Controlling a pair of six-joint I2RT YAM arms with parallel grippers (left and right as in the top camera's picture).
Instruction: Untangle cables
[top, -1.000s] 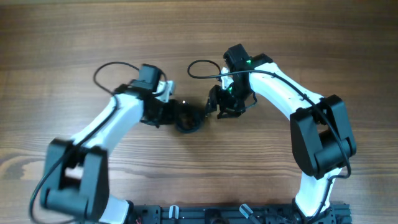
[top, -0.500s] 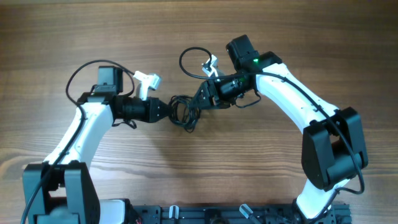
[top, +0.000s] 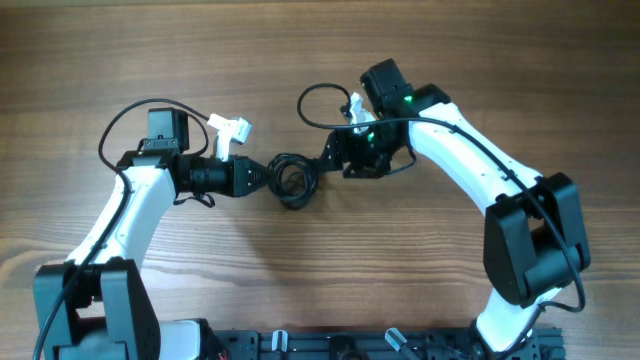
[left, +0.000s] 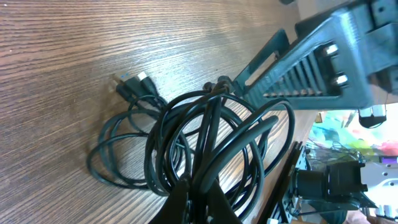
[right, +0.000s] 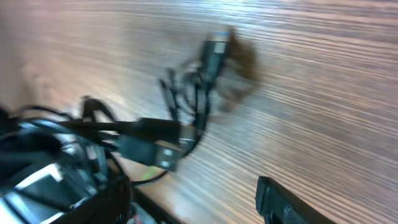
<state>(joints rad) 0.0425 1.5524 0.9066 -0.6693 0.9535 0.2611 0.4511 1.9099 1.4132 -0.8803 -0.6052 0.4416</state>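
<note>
Left gripper (top: 268, 178) pinches the cables (top: 292, 184); right gripper (top: 324, 164) meets their opposite side, whether gripping I cannot tell.

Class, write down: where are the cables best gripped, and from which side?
At the plugs: stiff, side by side, they jut clear of the looped cables onto bare table. Come down from that open side, away from the left gripper's pinch.
</note>
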